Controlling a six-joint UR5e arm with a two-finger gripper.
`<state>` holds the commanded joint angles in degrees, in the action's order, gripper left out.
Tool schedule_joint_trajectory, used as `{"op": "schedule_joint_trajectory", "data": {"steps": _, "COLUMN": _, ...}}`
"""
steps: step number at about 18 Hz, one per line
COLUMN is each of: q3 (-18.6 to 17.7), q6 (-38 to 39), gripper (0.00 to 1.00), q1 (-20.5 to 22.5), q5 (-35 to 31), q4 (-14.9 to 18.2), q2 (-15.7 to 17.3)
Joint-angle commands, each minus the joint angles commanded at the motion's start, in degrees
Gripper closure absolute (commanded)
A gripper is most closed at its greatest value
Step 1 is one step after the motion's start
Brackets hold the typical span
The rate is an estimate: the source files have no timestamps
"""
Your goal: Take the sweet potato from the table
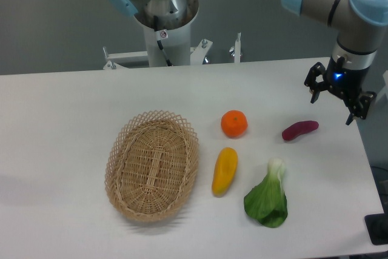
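Sweet potato first: the small, smooth, purple-magenta sweet potato (299,130) with tapered ends lies on the flat white matte table (60,119), toward its right side and about midway between the far and near edges. Its long axis runs roughly left-right, with the right end tipped slightly toward the far edge. The black two-finger gripper (339,97) on the blue-jointed arm hangs above the table's right edge, its jaws spread and nothing between them. From there the tuber lies to the left and a little nearer to the camera, apart from the fingers (how high the gripper hangs is hard to judge from this one view). I judge the move needs a leftward, nearward shift and descent, with the jaws closing across the narrow width.
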<state>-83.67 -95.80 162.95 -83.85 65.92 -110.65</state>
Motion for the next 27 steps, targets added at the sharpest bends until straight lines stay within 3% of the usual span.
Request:
{"op": "schedule_joint_trajectory", "data": {"steps": 6, "q3": -1.4, "q6": -0.27, "gripper": 0.0, "q1": 0.0, "q5": 0.0, "q4": -0.61, "q2": 0.44}}
{"op": "schedule_joint_trajectory", "data": {"steps": 11, "q3": -5.18, "q6": -0.61, "gripper": 0.0, "q1": 0.09, "q5": -0.09, "q4": -3.6, "q2": 0.96}}
{"op": "schedule_joint_trajectory", "data": {"steps": 15, "q3": -7.9, "q6": -3.42, "gripper": 0.0, "q1": 0.09, "q5": -0.17, "q4": -5.36, "q2": 1.05}}
{"op": "schedule_joint_trajectory", "data": {"steps": 22, "q3": -10.54, "q6": -10.28, "gripper": 0.0, "q1": 0.26, "q5": -4.04, "q4": -5.71, "q2": 0.0}}
{"op": "schedule_joint_trajectory", "data": {"steps": 23, "q3": -11.59, "q6": -10.46, "gripper": 0.0, "q1": 0.18, "q5": -4.65, "q4": -7.02, "q2": -0.44}}
{"op": "schedule_joint_trajectory", "data": {"steps": 26, "q3": -15.72, "q6": -11.16, "gripper": 0.0, "q1": 0.18, "q5": -5.45, "q4": -16.05, "q2": -1.66}}
{"op": "schedule_joint_trajectory", "data": {"steps": 27, "q3": -16.17, "q6": -11.51, "gripper": 0.0, "q1": 0.26, "q5": -5.45, "q4": -16.87, "q2": -2.02}}
